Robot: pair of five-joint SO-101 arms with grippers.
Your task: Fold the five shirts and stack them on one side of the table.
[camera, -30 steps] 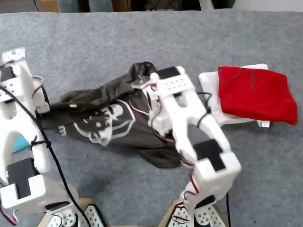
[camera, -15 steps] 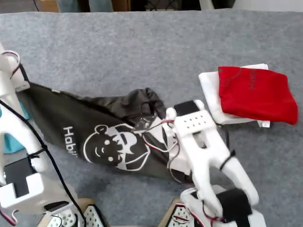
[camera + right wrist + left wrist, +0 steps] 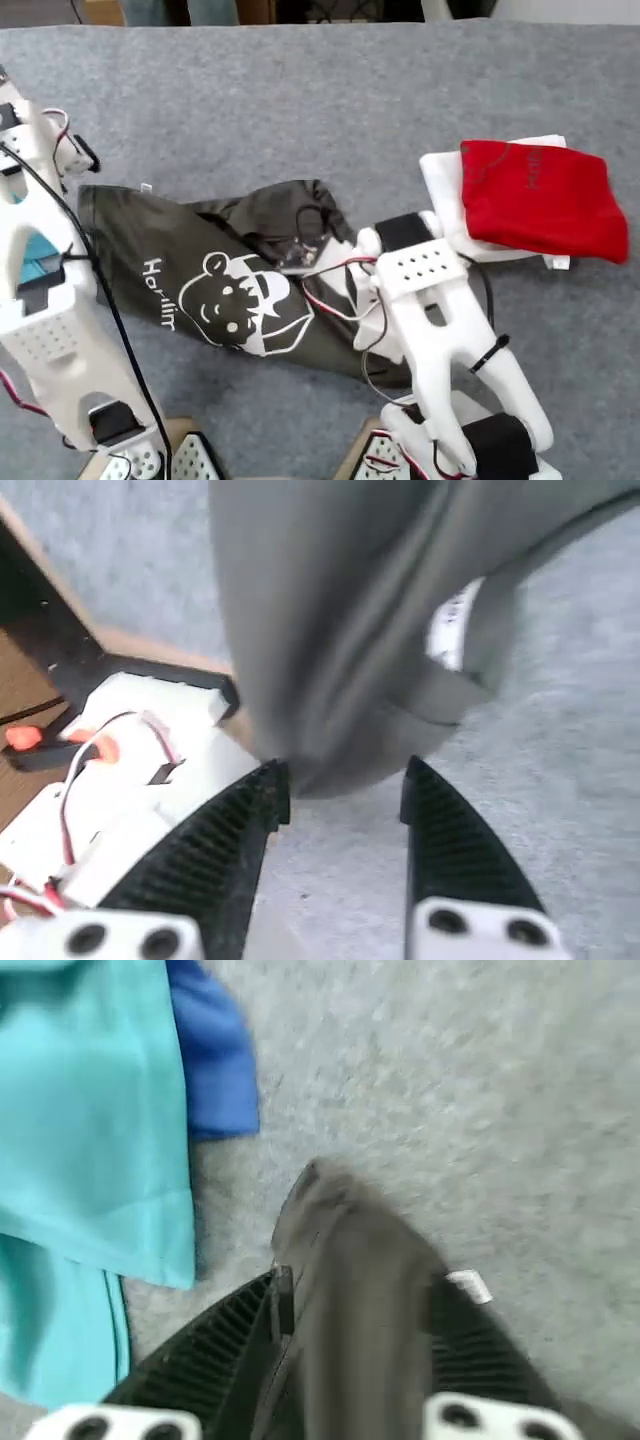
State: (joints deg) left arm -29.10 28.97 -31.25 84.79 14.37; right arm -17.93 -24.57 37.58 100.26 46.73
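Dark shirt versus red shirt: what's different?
The dark shirt lies spread and wrinkled; the red shirt is folded compactly. The left gripper and right gripper are releasing the dark shirt; the red shirt sits untouched on a folded white shirt. Both lie on the grey table.

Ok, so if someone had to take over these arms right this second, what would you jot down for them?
Left end effector: opening to release one end of the dark shirt.
Right end effector: opening to release the other end of that shirt, which is spread out between the two arms over the table.
Done: the red shirt is folded and lies on the folded white shirt by the right arm.
Left: fold the dark shirt, then the teal shirt and the blue shirt lying beside the left arm, and add all three to the stack.
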